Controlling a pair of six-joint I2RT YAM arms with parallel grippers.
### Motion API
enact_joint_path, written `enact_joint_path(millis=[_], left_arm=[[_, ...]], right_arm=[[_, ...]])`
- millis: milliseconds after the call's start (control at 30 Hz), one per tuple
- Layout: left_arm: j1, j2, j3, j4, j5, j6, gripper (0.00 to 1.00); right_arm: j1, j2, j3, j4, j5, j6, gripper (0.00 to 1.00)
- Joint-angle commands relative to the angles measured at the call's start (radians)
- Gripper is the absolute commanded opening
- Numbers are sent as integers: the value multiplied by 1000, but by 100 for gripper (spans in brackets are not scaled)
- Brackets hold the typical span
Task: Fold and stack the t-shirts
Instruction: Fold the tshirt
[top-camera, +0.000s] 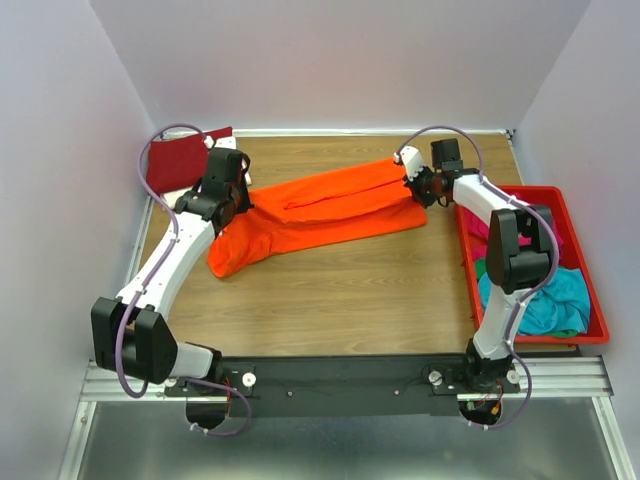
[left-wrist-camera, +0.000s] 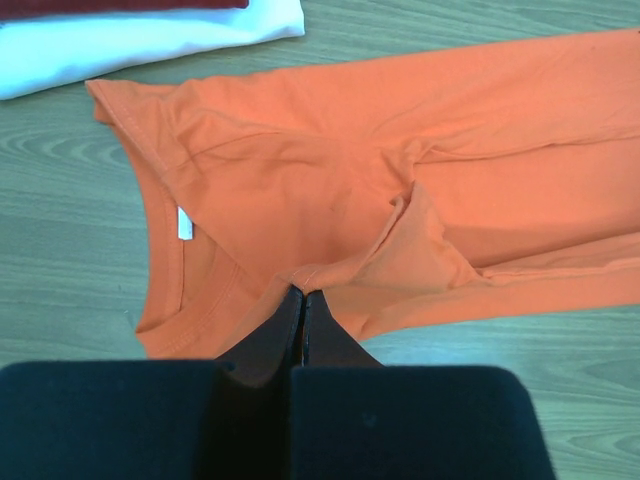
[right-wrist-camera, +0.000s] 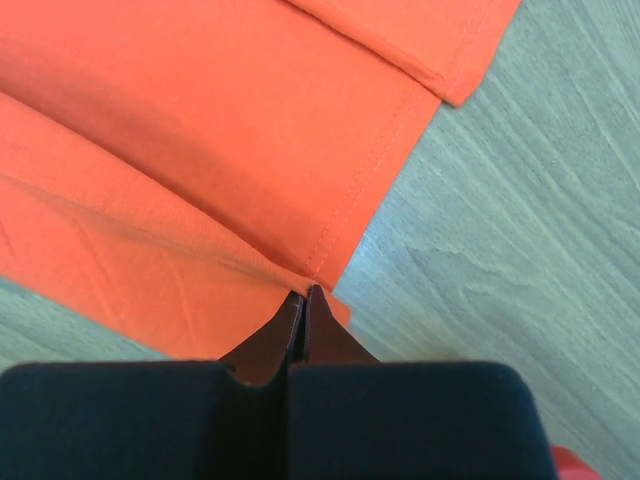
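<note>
Spread shirt (top-camera: 320, 215) lies across the table (top-camera: 350, 300), folded stack (top-camera: 175, 162) far-left, tray (top-camera: 548, 190) right.

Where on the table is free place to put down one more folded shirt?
The widest bare wood lies between the orange t-shirt and the near edge. A narrower strip runs behind it, along the far wall. It is crowded at the folded stack far left and in the full red tray.

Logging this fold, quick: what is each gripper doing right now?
Left gripper: closed on the orange shirt, beside the collar.
Right gripper: closed on the orange shirt at its hem.
</note>
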Motion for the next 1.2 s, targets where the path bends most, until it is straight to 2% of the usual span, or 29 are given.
enact_joint_path(millis=[0,500,1167], left_arm=[[12,23,25,30,23,23,0],[20,107,98,36,25,54,0],[47,147,101,38,37,75,0]], right_arm=[[-6,39,40,12,19,20,2],[-6,100,79,12,50,40,5],[5,151,144,11,53,60,8]])
